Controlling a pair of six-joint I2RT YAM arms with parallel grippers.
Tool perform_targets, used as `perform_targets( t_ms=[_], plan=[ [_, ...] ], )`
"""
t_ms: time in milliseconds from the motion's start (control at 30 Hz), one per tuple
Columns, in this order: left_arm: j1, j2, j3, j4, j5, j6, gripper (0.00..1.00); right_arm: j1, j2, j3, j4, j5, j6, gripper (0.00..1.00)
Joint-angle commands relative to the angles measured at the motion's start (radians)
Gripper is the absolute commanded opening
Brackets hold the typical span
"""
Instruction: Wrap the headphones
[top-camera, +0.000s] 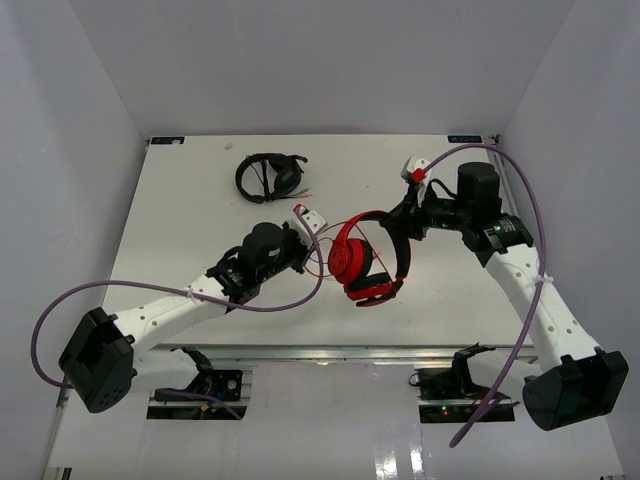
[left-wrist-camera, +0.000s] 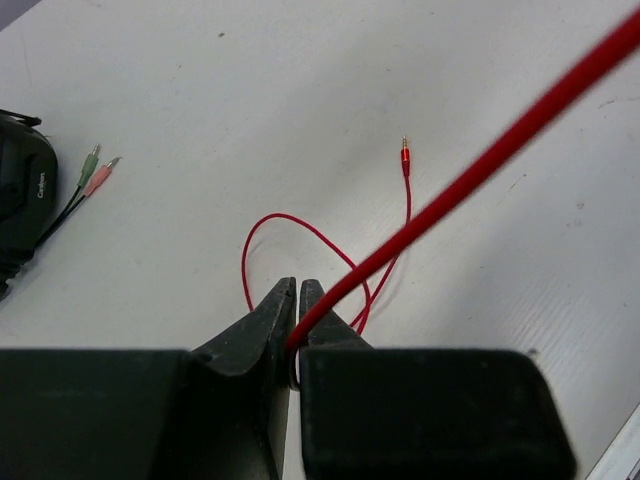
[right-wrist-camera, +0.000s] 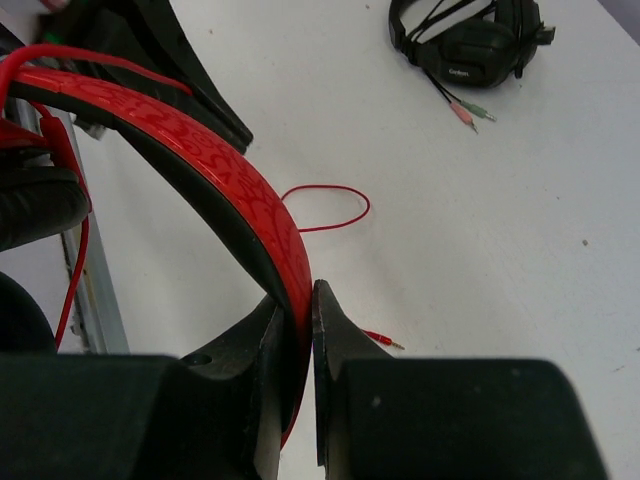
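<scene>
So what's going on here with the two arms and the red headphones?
The right claw is shut on the headband of the glossy red over-ear headphones, holding them over the white table. The left claw pinches their thin red cable, pulled taut. The cable's tail lies in a loose loop on the table, plug end free. The smaller all-black headphones lie apart, farther back.

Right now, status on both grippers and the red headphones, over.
Left gripper shut on the red cable. Right gripper shut on the red headphones at the headband. Cable's loose end looped on the table. Black headphones well clear.
</scene>
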Motion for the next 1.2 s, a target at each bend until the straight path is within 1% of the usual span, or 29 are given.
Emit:
perform_targets(
  t_ms=[0,67,233,400,467,600,700,733,833,900,1000,1067,1100,1167],
  plan=[
    [0.023,0.010,-0.067,0.158,0.109,-0.086,0.19,-0.018,-0.015,0.114,0.045,-0.161,0.154,0.08],
    [0.025,0.051,-0.089,0.244,0.151,-0.117,0.22,-0.019,-0.016,0.140,0.046,-0.175,0.191,0.08],
    [0.028,0.134,-0.125,0.421,0.221,-0.170,0.23,-0.025,-0.027,0.155,0.067,-0.177,0.244,0.08],
    [0.028,0.217,-0.152,0.624,0.254,-0.197,0.24,-0.030,-0.031,0.181,0.071,-0.174,0.274,0.08],
    [0.031,0.246,-0.154,0.672,0.255,-0.209,0.24,-0.030,-0.028,0.194,0.072,-0.177,0.285,0.08],
    [0.031,0.248,-0.184,0.795,0.268,-0.220,0.26,-0.033,-0.033,0.208,0.068,-0.164,0.298,0.08],
    [0.031,0.211,-0.230,0.836,0.256,-0.201,0.33,-0.035,-0.037,0.213,0.068,-0.153,0.310,0.08],
    [0.032,0.190,-0.254,0.841,0.253,-0.185,0.34,-0.036,-0.037,0.215,0.068,-0.151,0.314,0.08],
    [0.033,0.120,-0.327,0.837,0.261,-0.143,0.46,-0.038,-0.033,0.214,0.069,-0.145,0.322,0.08],
    [0.033,0.069,-0.373,0.815,0.261,-0.133,0.50,-0.040,-0.028,0.218,0.068,-0.142,0.326,0.08],
    [0.033,0.002,-0.420,0.767,0.216,-0.100,0.54,-0.042,-0.025,0.223,0.069,-0.143,0.332,0.08],
    [0.033,-0.059,-0.478,0.775,0.186,-0.096,0.59,-0.044,-0.025,0.225,0.068,-0.146,0.334,0.08],
    [0.033,-0.061,-0.499,0.788,0.182,-0.092,0.61,-0.044,-0.024,0.225,0.068,-0.147,0.337,0.08],
    [0.033,-0.096,-0.557,0.851,0.226,-0.014,0.80,-0.044,-0.023,0.225,0.069,-0.160,0.337,0.08]
  ],
)
